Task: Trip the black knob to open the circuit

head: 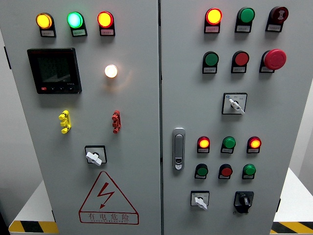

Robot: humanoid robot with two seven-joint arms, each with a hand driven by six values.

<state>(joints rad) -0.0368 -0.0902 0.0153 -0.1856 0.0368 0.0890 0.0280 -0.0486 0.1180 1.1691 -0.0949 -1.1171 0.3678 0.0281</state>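
Where right door ends low, black knob [243, 200], beside white selector [199, 200]

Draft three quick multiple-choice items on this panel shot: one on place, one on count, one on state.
1. Where is the black knob?
A. top left of left door
B. bottom right of right door
C. beside the door handle

2. How many white selector switches show?
A. one
B. two
C. three

3. The round lamp right of the meter is:
A. lit
B. dark
C. covered

Key: 1 B, it sits lowest right on the right door. 2 C, one on the left door, two on the right door. 3 A, it glows white. No hand is in view.
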